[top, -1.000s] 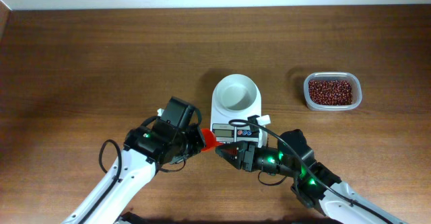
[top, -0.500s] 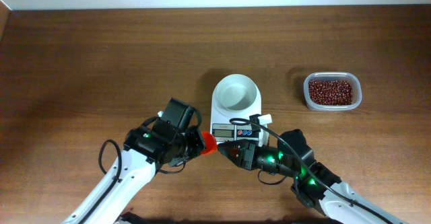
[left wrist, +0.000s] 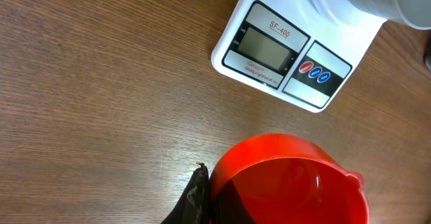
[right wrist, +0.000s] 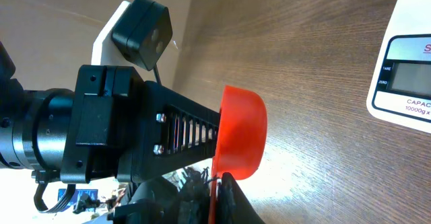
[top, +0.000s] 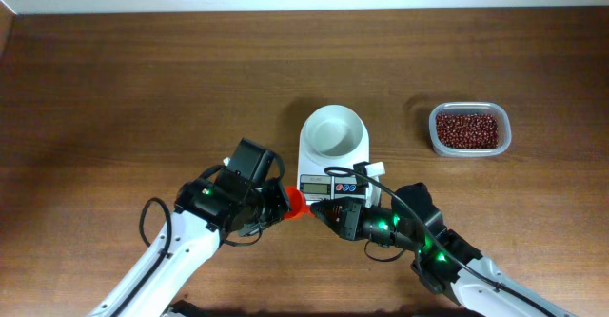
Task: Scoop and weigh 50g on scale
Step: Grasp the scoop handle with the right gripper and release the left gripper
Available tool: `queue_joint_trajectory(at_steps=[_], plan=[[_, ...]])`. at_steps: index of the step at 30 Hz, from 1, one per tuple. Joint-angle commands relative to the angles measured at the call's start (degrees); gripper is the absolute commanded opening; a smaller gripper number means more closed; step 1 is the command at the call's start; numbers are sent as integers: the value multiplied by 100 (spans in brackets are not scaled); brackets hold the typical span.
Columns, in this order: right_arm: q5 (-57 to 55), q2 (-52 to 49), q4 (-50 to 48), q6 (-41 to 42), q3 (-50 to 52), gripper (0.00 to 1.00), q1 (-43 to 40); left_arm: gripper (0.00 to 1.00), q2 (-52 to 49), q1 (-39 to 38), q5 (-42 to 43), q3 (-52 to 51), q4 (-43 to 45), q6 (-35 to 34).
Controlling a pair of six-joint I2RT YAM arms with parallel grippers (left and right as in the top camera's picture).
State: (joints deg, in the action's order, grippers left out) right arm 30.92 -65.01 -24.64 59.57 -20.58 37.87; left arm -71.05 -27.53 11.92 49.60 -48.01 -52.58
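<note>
The white scale [top: 332, 169] stands mid-table with its round bowl [top: 333, 131] empty; its display also shows in the left wrist view [left wrist: 269, 49] and the right wrist view [right wrist: 407, 83]. The 50g beans [top: 466, 128] lie in a clear tub at the right. Just in front of the scale, an orange-red scoop [top: 296, 201] hangs empty between both arms. My left gripper [top: 279, 203] is shut on the scoop's bowl [left wrist: 289, 180], with one finger [left wrist: 196, 196] pressed against its side. My right gripper [right wrist: 215, 187] is shut on the scoop's thin handle.
The clear plastic tub [top: 434, 138] sits about a hand's width right of the scale. Brown wooden tabletop [top: 143, 89] stretches to the left and back, ending at a pale wall edge at the top. Cables run along the right arm [top: 447, 250].
My right gripper has closed its fingers onto the scoop's handle and stayed almost in place. The left gripper and scoop have stayed put.
</note>
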Motion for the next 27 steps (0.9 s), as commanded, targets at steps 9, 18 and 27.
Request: queue_joint_trajectory(at_steps=[9, 18, 27], plan=[[339, -2, -83, -66, -87, 9, 42, 0, -37, -22, -251, 15, 85, 800], [487, -2, -83, -68, -87, 11, 42, 0, -37, -22, -426, 15, 129, 1073], [614, -2, -83, -68, -87, 5, 42, 0, -37, -22, -424, 15, 166, 1113]])
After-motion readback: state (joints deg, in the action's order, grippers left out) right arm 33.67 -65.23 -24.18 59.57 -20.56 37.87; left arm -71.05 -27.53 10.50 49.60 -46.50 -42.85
